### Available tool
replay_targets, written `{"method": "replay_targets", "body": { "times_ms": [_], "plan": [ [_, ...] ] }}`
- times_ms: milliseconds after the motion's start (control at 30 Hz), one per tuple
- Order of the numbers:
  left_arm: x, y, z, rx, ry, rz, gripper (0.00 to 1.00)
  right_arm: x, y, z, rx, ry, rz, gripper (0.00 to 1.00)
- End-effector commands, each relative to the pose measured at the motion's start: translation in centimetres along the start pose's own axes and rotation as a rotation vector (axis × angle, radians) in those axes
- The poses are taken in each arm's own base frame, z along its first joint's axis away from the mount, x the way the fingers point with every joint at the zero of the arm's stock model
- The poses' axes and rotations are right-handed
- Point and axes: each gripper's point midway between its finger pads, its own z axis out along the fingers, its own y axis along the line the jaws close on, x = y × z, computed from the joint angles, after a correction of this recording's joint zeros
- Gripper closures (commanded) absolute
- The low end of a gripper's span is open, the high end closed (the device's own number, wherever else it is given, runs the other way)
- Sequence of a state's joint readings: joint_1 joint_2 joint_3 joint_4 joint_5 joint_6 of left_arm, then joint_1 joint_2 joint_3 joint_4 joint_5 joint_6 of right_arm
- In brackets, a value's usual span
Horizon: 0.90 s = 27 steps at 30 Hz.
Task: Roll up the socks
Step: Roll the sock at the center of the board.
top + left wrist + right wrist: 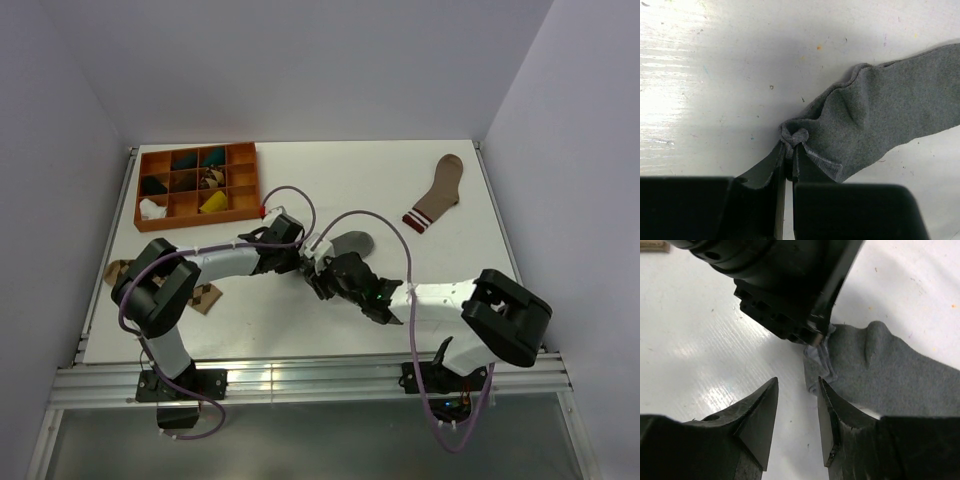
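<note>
A grey sock (352, 242) lies flat mid-table, its length running away to the right in the left wrist view (890, 115). My left gripper (790, 145) is shut on a bunched corner of the sock's edge, and the fabric puckers at the fingertips. In the top view the left gripper (306, 256) and the right gripper (326, 276) meet at the sock's left end. My right gripper (797, 382) is open, with only bare table between its fingers. Its right finger (827, 405) stands beside the sock's edge (890, 370). The left gripper's body looms just above it.
An orange compartment tray (137, 200) at the back left holds several rolled bundles, including a white one (151, 208) and a yellow one (213, 203). A brown sock with a striped cuff (437, 192) lies at the back right. A diamond-patterned sock (205, 297) lies under the left arm.
</note>
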<state>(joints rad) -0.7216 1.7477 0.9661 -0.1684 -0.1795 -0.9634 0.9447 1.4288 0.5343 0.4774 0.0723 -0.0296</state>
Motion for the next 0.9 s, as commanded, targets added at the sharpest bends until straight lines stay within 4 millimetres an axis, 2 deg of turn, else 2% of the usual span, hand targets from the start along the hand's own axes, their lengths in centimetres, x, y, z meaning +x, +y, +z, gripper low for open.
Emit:
{"method": "replay_targets", "body": {
  "times_ms": [0, 67, 300, 600, 867],
  "plan": [
    [0.2, -0.2, 0.0, -0.015, 0.019, 0.012, 1.0, -2.2, -0.6, 1.1, 0.079, -0.043, -0.113, 0.55],
    [0.1, -0.2, -0.1, -0.013, 0.018, 0.012, 1.0, -1.7, -0.1, 1.6, 0.075, -0.029, -0.135, 0.55],
    [0.4, -0.4, -0.3, -0.005, 0.029, 0.014, 1.0, -0.8, -0.5, 3.1, 0.115, 0.01, -0.18, 0.55],
    [0.6, -0.4, -0.1, -0.002, 0.044, 0.014, 1.0, 1.6, -0.1, 4.8, 0.11, 0.081, -0.195, 0.55],
    [0.8, -0.5, 0.1, -0.004, 0.054, 0.01, 1.0, 4.2, -0.4, 5.5, 0.129, 0.163, -0.188, 0.62]
  ]
}}
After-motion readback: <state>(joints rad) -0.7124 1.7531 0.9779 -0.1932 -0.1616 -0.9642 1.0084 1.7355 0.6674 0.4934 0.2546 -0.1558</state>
